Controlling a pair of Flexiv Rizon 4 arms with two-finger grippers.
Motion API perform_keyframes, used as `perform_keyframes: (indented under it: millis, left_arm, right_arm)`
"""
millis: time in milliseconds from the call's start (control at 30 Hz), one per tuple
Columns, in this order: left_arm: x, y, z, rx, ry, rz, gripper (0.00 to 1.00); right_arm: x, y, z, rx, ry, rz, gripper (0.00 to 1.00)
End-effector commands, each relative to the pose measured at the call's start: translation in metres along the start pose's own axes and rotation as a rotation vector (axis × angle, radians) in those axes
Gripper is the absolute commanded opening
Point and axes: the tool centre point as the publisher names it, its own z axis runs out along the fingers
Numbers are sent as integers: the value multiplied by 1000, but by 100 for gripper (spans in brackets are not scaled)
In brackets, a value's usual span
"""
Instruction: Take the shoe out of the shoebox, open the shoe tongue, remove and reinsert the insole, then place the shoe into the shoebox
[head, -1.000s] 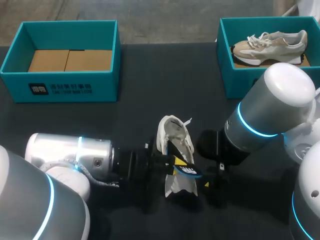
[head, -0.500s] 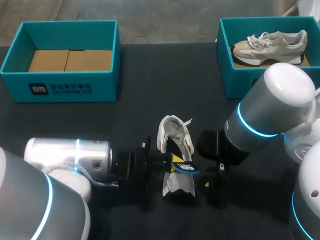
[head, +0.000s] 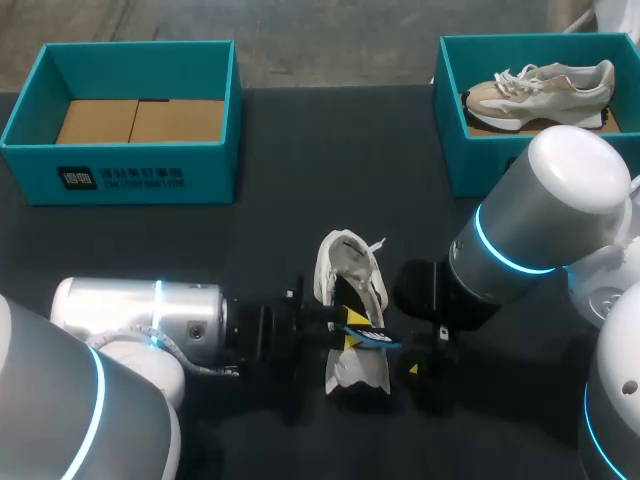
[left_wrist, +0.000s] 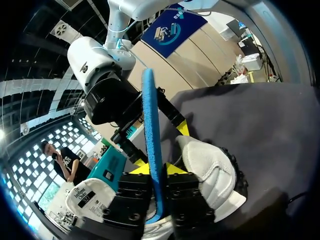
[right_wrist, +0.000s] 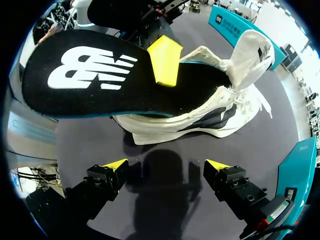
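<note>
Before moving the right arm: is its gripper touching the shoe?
Apart. The right wrist view shows bare table between the open right gripper and the shoe.

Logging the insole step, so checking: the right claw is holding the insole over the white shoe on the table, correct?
Not quite: the left claw is shut on the insole over the white shoe on the table. The left wrist view shows the insole's blue edge clamped between its fingers; the right claw is open, holding nothing.

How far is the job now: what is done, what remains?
Done: the shoe lies out on the table, tongue open. In hand: left jaws shut on the insole, partly out of the shoe. Left: seat the insole, return the shoe to a shoebox.
</note>
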Motion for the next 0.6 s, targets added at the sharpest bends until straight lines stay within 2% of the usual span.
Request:
perform_keyframes:
  millis: [33,267,400,600]
  left_arm:
    - [2,-8,-4,-2,-1,4,40]
    - [0,-16,-7,-3,-14,13,34]
    - [-2,-18,-9,-10,-21,12,27]
    - [-1,-16,-9,-29,-17,-7,28]
  right_arm:
    - [1,0,2,-1,-1,0,100]
    - [1,0,2,-1,-1,0,100]
    - [1,0,2,-1,-1,0,100]
    - [1,0,2,-1,-1,0,100]
